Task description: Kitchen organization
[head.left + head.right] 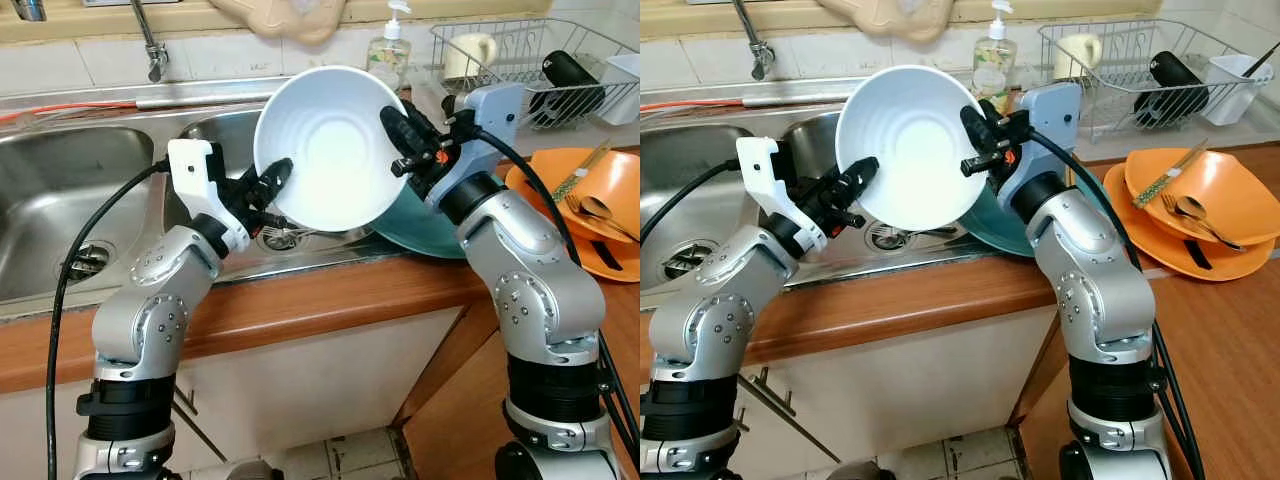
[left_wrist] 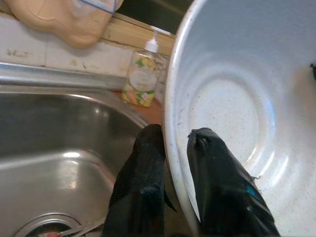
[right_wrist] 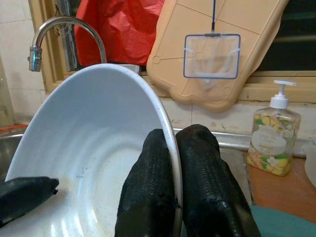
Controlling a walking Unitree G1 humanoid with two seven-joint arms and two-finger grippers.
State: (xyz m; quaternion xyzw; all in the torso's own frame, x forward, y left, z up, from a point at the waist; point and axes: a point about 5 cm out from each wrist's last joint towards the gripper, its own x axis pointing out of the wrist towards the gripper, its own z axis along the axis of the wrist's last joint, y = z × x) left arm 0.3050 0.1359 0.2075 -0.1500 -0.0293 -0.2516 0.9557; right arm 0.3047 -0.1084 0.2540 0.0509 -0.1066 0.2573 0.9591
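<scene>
White bowl (image 1: 330, 145) hides sink (image 1: 70, 190); soap bottle (image 1: 389, 50) behind.

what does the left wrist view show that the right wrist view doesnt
Left wrist view: the steel sink basin with its drain, and the left gripper shut on the white bowl, one finger on each side of the rim.

Right wrist view: the faucet, the beige cutting board leaning at the window, something red behind the faucet, and the right gripper shut on the bowl's opposite rim.

Both: the white bowl and the soap dispenser.
</scene>
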